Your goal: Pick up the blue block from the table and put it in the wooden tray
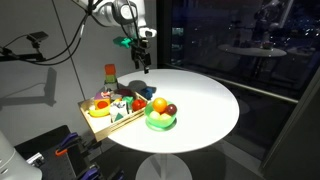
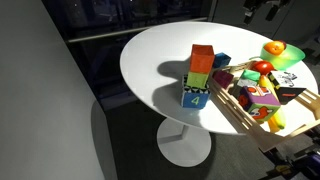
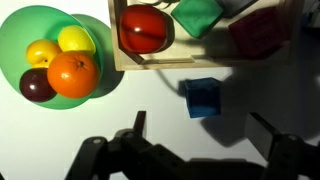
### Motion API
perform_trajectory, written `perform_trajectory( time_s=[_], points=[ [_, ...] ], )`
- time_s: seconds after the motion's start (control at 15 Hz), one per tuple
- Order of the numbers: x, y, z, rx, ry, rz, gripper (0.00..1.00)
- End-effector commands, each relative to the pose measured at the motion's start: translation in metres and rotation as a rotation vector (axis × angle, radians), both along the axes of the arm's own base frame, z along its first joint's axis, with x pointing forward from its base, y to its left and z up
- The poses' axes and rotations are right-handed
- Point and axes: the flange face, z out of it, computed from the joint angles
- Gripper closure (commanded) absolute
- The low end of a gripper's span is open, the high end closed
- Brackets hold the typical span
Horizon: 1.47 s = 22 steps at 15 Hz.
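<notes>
The blue block (image 3: 202, 97) lies on the white table (image 3: 90, 120) just outside the rim of the wooden tray (image 3: 180, 65). It also shows in an exterior view (image 2: 221, 61), beside the tray (image 2: 236, 106). My gripper (image 3: 205, 135) is open and empty above the table, and the block sits just ahead of the gap between its fingers. In an exterior view the gripper (image 1: 144, 66) hangs over the table beyond the tray (image 1: 103, 126). The tray holds toy fruits and blocks, among them a red fruit (image 3: 145, 28) and a green block (image 3: 200, 15).
A round green bowl (image 3: 40, 40) with an orange (image 3: 72, 75) and other toy fruits stands by the tray, and it shows in both exterior views (image 1: 160, 120) (image 2: 287, 56). A tall stack of coloured boxes (image 2: 200, 75) stands on the table (image 2: 160, 50) next to the tray.
</notes>
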Motion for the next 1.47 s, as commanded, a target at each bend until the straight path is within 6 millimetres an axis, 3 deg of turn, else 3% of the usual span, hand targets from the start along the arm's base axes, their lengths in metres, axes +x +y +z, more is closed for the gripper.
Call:
perform_trajectory(
  time_s=[0.0,0.53,0.67,1.13,1.4],
  points=[
    [0.023,0.014,-0.015,-0.035,-0.009,0.002,0.00],
    [0.041,0.023,-0.071,-0.058,0.006,-0.020,0.00],
    [0.033,0.022,-0.075,-0.047,0.021,-0.003,0.00],
    [0.034,0.022,-0.083,-0.050,0.020,-0.008,0.00],
    [0.038,0.024,-0.100,-0.036,0.033,-0.013,0.00]
  ],
)
